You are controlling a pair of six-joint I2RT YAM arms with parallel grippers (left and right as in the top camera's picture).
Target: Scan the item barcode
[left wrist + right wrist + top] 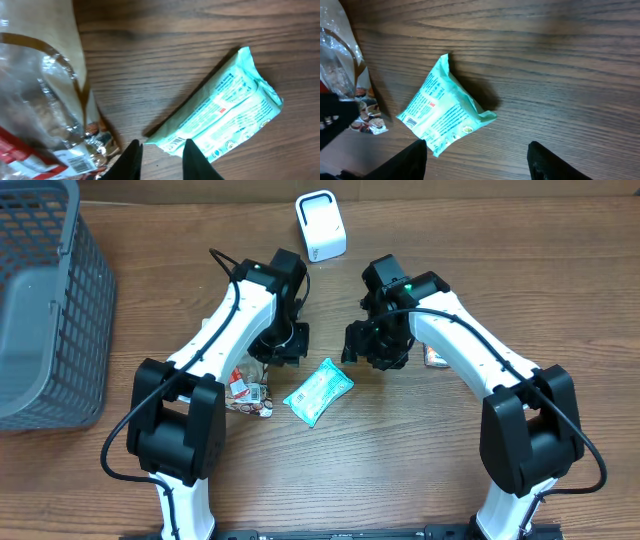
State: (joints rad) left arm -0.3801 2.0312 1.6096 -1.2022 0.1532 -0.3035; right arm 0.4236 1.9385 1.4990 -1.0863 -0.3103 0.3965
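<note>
The packet (318, 391) is lying just ahead of both downward-reaching arms. The left gripper (161, 150) is hovering narrowly parted at its corner; the right gripper (477, 150) is gaping wide, empty.

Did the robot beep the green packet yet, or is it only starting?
Only starting. Nothing looks done: the green packet lies on the table, well away from the white scanner. In hand: the left gripper and right gripper hover open by it, neither holding it. Still to do: grab it, show its barcode to the scanner.

Teal packet (318, 391) print too small to read, basket (60, 310) cut by left edge
</note>
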